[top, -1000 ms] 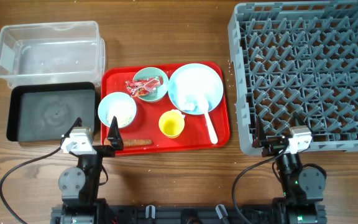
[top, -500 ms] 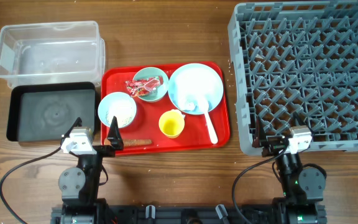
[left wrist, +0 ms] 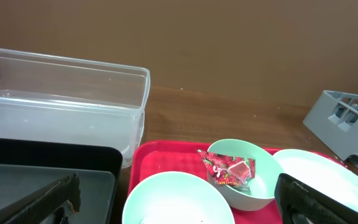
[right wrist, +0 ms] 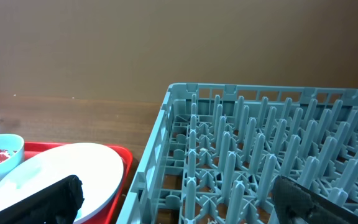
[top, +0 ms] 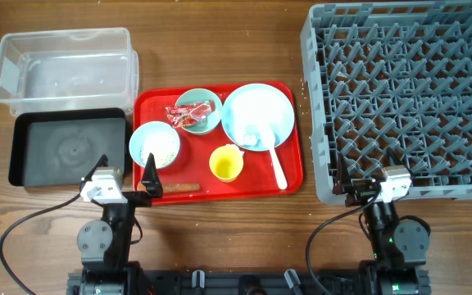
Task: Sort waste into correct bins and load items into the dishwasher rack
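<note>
A red tray (top: 289, 176) holds the items and waste. A mint bowl (top: 207, 121) holds the red-and-white wrapper (top: 188, 113). A second bowl (top: 154, 145) holds rice grains. The pale-blue plate (top: 260, 106) carries a crumpled tissue (top: 252, 135). The yellow cup (top: 226, 163), white spoon (top: 279, 170) and orange-brown stick (top: 180, 188) lie near the tray's front. My left gripper (top: 124, 173) is open and empty, just before the rice bowl (left wrist: 179, 199). My right gripper (top: 367, 174) is open and empty at the grey rack's (top: 404, 98) front edge.
The clear tub (top: 64, 70) stands at the back left, with the black tray (top: 68, 149) in front of it. In the left wrist view the wrapper (left wrist: 229, 168) lies in its bowl. In the right wrist view the rack (right wrist: 260, 155) fills the right and the plate (right wrist: 61, 177) the left.
</note>
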Robot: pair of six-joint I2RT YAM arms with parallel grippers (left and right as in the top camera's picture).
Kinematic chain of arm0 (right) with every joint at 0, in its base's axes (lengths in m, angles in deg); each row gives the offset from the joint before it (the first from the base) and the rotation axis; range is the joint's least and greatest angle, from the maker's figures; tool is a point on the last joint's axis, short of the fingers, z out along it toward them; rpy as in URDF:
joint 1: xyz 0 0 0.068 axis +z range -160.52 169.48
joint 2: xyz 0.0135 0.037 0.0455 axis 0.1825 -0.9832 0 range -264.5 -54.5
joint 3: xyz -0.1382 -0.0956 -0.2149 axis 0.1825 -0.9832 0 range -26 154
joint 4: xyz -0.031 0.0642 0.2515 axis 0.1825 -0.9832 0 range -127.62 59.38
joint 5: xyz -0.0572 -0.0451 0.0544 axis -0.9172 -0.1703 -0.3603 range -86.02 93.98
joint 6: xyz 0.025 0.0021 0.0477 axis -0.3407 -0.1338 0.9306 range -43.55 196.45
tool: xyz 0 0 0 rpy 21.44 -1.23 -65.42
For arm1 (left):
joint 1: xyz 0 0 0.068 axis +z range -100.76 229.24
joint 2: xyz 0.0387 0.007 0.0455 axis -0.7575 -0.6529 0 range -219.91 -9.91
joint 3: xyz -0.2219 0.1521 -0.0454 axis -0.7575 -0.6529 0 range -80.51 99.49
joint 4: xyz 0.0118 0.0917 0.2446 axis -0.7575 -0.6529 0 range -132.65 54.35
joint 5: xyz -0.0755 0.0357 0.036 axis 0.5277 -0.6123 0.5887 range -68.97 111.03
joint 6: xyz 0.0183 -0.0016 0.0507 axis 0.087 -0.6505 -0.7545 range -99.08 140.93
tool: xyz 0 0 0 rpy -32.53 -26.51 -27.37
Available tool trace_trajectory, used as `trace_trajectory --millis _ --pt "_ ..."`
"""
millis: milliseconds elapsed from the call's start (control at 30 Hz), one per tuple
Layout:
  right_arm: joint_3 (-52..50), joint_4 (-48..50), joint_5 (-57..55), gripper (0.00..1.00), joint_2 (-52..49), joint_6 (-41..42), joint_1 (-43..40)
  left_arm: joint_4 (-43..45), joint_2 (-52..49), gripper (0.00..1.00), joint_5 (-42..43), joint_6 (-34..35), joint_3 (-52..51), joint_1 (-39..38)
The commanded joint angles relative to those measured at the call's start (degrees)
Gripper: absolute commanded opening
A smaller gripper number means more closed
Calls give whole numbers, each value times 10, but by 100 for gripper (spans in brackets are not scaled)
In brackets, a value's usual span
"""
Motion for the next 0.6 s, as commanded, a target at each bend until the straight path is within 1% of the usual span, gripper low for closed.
trace_trajectory --millis 0,567 --pt "0 2 -5 100 1 -7 -3 0 4 100 -3 -11 -5 -3" --pt "0 2 1 100 1 0 -3 0 4 100 -3 -11 -5 -3"
